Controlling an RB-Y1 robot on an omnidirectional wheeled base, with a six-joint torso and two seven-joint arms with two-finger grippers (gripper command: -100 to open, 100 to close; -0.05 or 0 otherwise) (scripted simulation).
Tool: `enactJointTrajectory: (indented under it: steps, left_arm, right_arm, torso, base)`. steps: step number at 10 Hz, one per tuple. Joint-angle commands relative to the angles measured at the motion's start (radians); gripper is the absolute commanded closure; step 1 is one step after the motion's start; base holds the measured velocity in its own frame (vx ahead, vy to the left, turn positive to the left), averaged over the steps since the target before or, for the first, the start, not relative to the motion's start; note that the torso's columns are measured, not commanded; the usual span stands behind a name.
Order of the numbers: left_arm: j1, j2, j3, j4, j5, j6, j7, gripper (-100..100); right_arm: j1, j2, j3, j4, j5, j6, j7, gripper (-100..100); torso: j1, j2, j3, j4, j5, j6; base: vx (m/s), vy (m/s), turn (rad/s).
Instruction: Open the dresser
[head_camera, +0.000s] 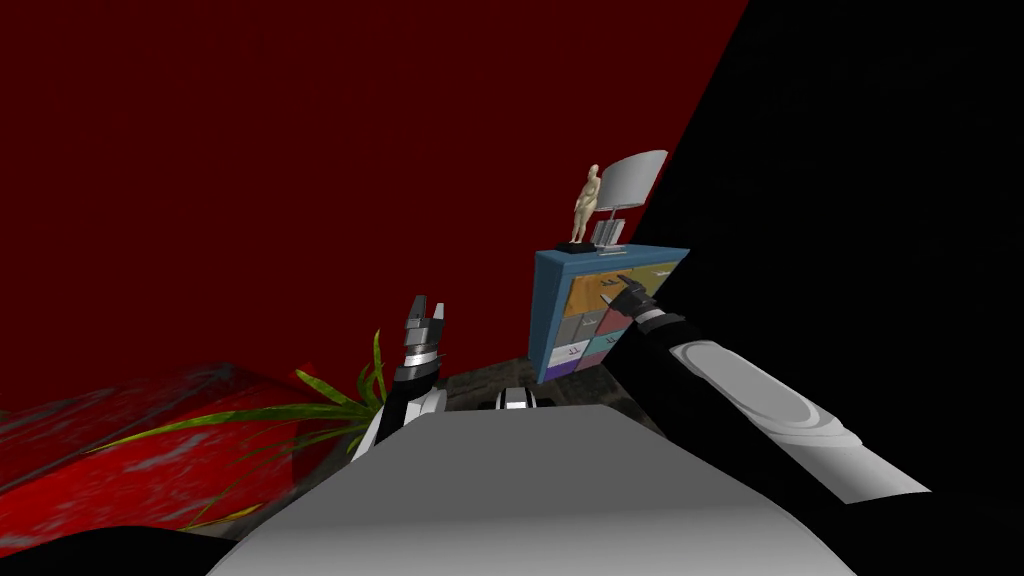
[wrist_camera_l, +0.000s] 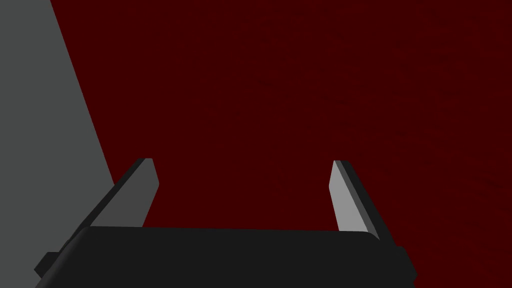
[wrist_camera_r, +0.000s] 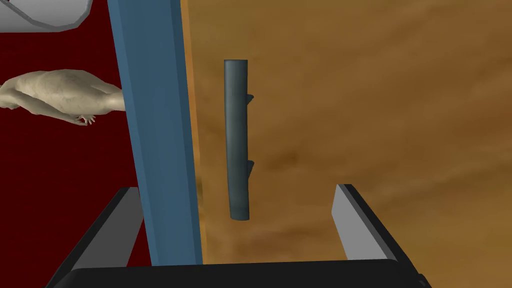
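The blue dresser (head_camera: 556, 310) looks shut. The grey handle (wrist_camera_r: 236, 140) of its orange-brown top drawer (wrist_camera_r: 375, 100) lies between the wide-open jaws of the right gripper (wrist_camera_r: 236, 189), not yet gripped. Closing and pulling remain. The left gripper (wrist_camera_l: 242, 161) hangs open and empty.

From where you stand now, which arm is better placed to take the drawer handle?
Right. The right hand is open at the top drawer of the dresser, with the grey handle just ahead between its fingers. The left hand is open too, raised near the plant, away from the dresser.
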Motion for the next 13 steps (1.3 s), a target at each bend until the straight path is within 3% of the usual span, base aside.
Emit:
enactJointTrajectory:
  steps: [1, 3, 5, 6, 7, 11, 13]
  left_arm:
    - [0.0, 0.0, 0.0, 0.0, 0.0, 0.0, 0.0, 0]
    - [0.0, 0.0, 0.0, 0.0, 0.0, 0.0, 0.0, 0]
    - [0.0, 0.0, 0.0, 0.0, 0.0, 0.0, 0.0, 0]
    - [0.0, 0.0, 0.0, 0.0, 0.0, 0.0, 0.0, 0]
    - [0.0, 0.0, 0.0, 0.0, 0.0, 0.0, 0.0, 0]
    - [0.0, 0.0, 0.0, 0.0, 0.0, 0.0, 0.0, 0]
    - [0.0, 0.0, 0.0, 0.0, 0.0, 0.0, 0.0, 0]
  right_arm:
    - [-0.004, 0.014, -0.006, 0.002, -0.001, -0.007, 0.01, -100]
    - [-0.009, -0.021, -0.039, 0.012, -0.023, -0.032, -0.007, -100]
    - [-0.004, -0.033, -0.03, 0.01, -0.027, -0.01, -0.008, -100]
    - [-0.006, -0.001, -0.021, 0.006, -0.011, -0.02, 0.004, 100]
    - [-0.004, 0.015, -0.006, 0.002, -0.001, -0.01, 0.012, 100]
    - [-0.004, -0.022, -0.053, -0.012, -0.028, -0.049, -0.014, 100]
    - [-0.004, -0.022, -0.053, -0.012, -0.028, -0.049, -0.014, 100]
  torso:
    - [-0.004, 0.002, 0.001, 0.0, -0.001, 0.0]
    - [0.001, -0.004, -0.003, -0.001, 0.0, 0.0]
    - [0.002, -0.005, -0.003, -0.002, 0.0, -0.001]
    - [0.0, -0.001, -0.001, -0.001, 0.0, -0.001]
    - [-0.002, 0.003, 0.002, 0.001, -0.001, 0.0]
    - [-0.002, 0.004, 0.002, 0.003, 0.001, 0.003]
    - [0.001, 0.0, -0.001, 0.004, 0.004, 0.001]
  base:
    - [0.01, 0.016, 0.002]
    - [0.114, 0.062, -0.053]
    - [0.051, 0.024, -0.005]
    - [-0.055, -0.039, 0.05]
    - [-0.125, -0.068, 0.058]
    - [-0.142, -0.005, -0.077]
    - [-0.086, -0.01, -0.038]
